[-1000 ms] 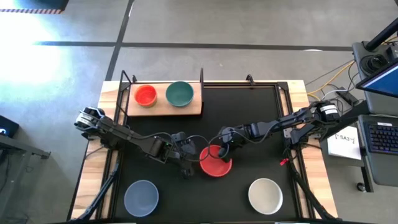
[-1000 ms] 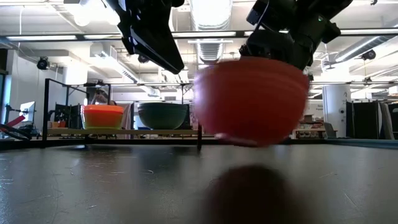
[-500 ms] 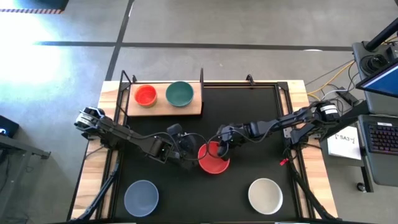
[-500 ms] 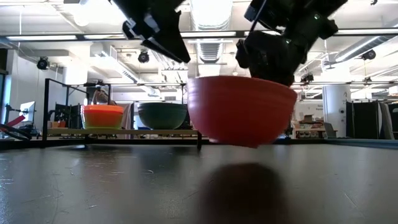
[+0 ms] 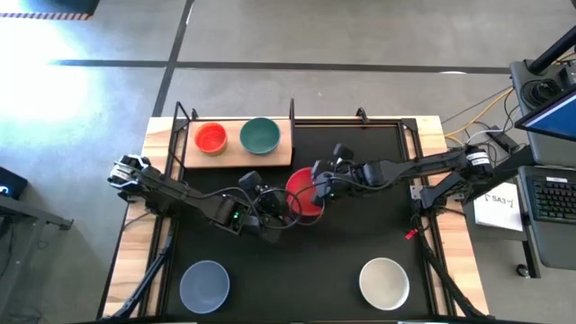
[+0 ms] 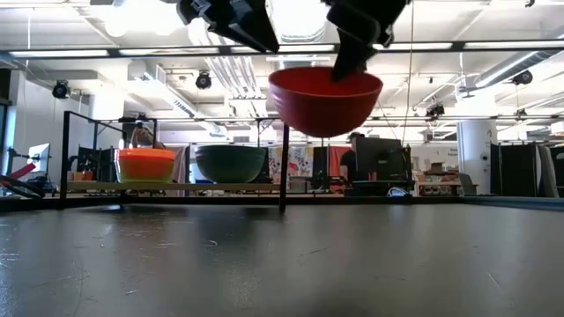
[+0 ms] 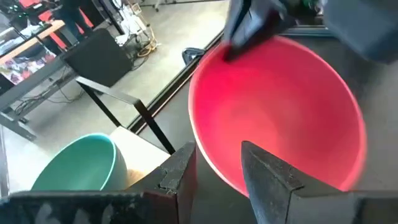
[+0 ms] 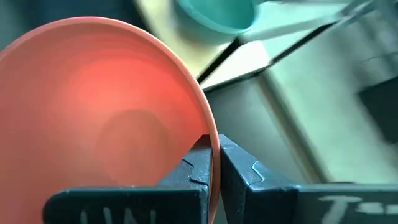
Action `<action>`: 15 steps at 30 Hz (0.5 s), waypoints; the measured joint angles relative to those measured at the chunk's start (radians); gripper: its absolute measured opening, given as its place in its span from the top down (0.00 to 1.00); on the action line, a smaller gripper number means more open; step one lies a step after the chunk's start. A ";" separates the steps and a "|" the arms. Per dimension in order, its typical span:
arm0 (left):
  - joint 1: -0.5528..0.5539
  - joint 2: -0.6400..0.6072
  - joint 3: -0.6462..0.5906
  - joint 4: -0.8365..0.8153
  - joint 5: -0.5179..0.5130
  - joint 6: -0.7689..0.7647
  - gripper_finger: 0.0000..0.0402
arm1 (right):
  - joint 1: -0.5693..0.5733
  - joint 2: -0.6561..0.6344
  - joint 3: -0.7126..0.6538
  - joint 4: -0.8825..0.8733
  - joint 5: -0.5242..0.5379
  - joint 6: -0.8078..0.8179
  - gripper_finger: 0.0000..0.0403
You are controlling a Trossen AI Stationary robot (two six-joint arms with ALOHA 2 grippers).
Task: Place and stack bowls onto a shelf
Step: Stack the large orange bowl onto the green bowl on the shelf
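Observation:
A red bowl (image 5: pixel 304 195) hangs high above the black mat (image 5: pixel 360 234), near the shelf's right end. My right gripper (image 5: pixel 318 186) is shut on it, at the side toward the table's right. My left gripper (image 5: pixel 283 212) stands open at the bowl's near left side, with its fingers short of the rim (image 7: pixel 200 144). On the pale wooden shelf (image 5: pixel 236 158) at the far left an orange-red bowl (image 5: pixel 211 138) and a teal bowl (image 5: pixel 259 135) rest on their bases. My right gripper pinches the red bowl's rim (image 8: pixel 207 121), one finger inside the bowl and one outside. It reaches in from the table's right, slanting down. The bowl (image 6: pixel 324 101) hangs clear of the mat, open side up and nearly level. My left gripper has both fingers clear of the rim.
A grey-blue bowl (image 5: pixel 204 283) sits at the near left of the mat and a white bowl (image 5: pixel 384 281) at the near right. Thin black posts (image 6: pixel 284 167) stand at the shelf's corners. A desk with a keyboard (image 5: pixel 551 198) lies beyond the right edge.
My right gripper has risen and gone a little toward the shelf with the red bowl. The bowl has come up from just above the mat to well clear of it. My left gripper has tipped upward, risen slightly and stayed beside the bowl.

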 joint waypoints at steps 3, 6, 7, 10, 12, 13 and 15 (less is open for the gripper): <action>0.000 0.000 0.001 0.002 -0.069 0.000 0.73 | 0.008 0.000 0.018 -0.015 0.102 -0.024 0.98; 0.000 0.000 0.001 0.003 -0.162 0.001 0.73 | 0.009 0.000 0.020 -0.013 0.186 -0.040 0.98; 0.000 0.000 0.001 0.004 -0.193 0.001 0.73 | 0.009 0.000 0.019 -0.006 0.209 -0.049 0.98; 0.004 0.000 0.003 0.025 -0.262 0.021 0.73 | 0.009 0.000 0.016 0.012 0.279 -0.066 0.98; 0.006 0.000 0.002 0.052 -0.293 0.049 0.73 | 0.009 0.000 0.016 0.031 0.329 -0.098 0.98; 0.007 0.000 0.002 0.065 -0.307 0.071 0.73 | 0.009 0.000 0.016 0.048 0.351 -0.116 0.98; 0.013 0.000 0.002 0.097 -0.320 0.122 0.73 | 0.008 0.000 0.016 0.088 0.370 -0.163 0.98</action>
